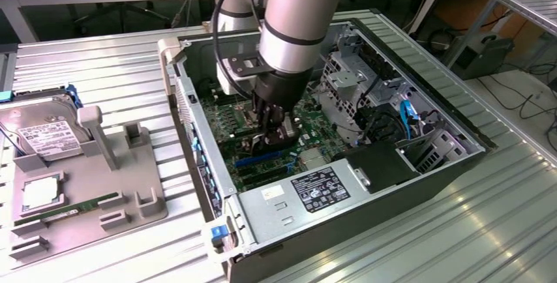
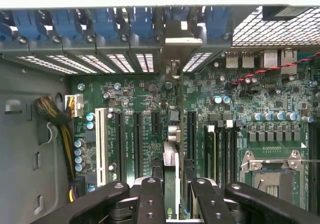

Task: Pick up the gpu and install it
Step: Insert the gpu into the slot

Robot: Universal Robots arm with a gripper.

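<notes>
Ribbed metal surface carries an open computer case; my claw reaches inside, pinching the gpu, which stands upright, edge-on, over the green motherboard among its black slots.

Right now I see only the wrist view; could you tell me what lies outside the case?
Observer: A grey fixture sits on the table at the exterior view's left, with a hard drive in it.
Operator: Anything else in it?
Observer: A green memory stick lies along its near side.
Operator: And how is the case placed?
Observer: The case lies on its side, open upward. The arm reaches down into it, with the gripper holding the gpu over the board.
</notes>
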